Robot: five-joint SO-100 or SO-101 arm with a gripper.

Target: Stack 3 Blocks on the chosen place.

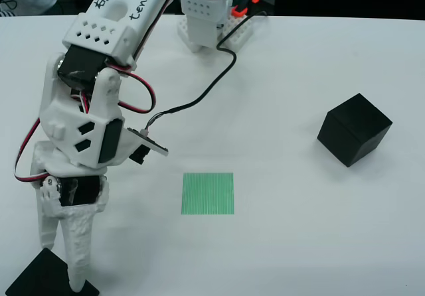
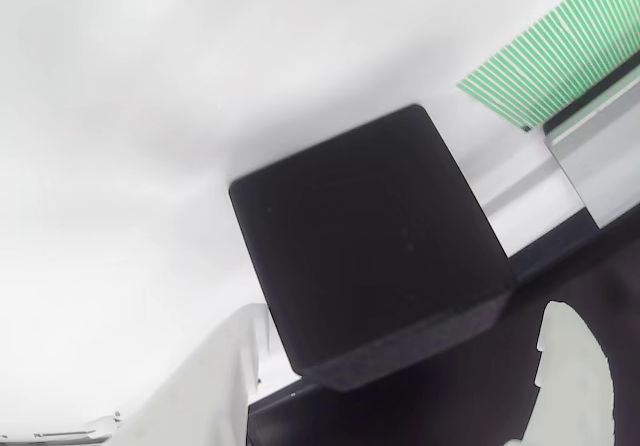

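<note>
White counter (image 1: 299, 243) all round, green square (image 1: 208, 193) bare, end effector (image 2: 400, 386) spread wide astride the near block (image 2: 370, 246) at bottom left from above, second block (image 1: 354, 130) well right, so first pick: needed closing, then lifting.

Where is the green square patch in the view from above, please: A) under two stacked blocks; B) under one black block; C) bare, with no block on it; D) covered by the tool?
C: the green square patch lies bare on the white table, with the nearest black block off to its right.
</note>
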